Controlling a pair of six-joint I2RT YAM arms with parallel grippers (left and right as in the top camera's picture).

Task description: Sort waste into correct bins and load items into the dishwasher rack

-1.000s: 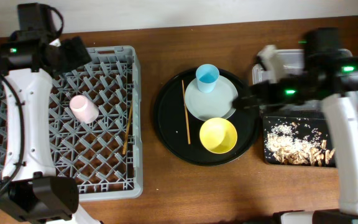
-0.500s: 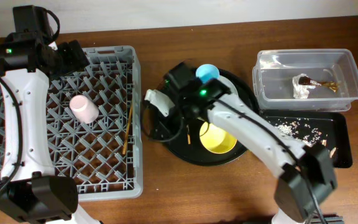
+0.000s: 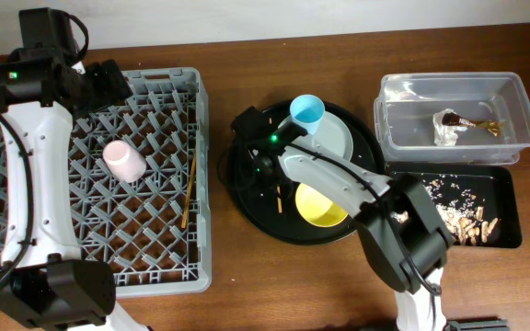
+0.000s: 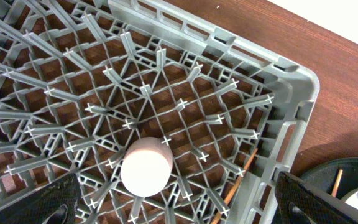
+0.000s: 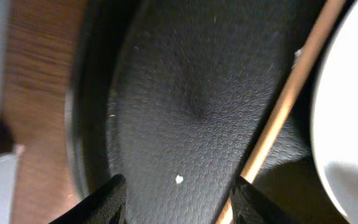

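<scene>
The right gripper (image 5: 176, 202) stood part-open over the round tray (image 5: 185, 93), a chopstick (image 5: 284, 106) beside one finger, plate (image 5: 353, 124) beyond, while the left gripper (image 4: 179, 208) gaped wide above the rack (image 4: 291, 93) holding the pink cup (image 4: 145, 167), on a wooden table (image 3: 247, 294).

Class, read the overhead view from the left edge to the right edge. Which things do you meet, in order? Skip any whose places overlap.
pink cup → chopstick by the right wall of the dishwasher rack → yellow bowl → clear tub
</scene>
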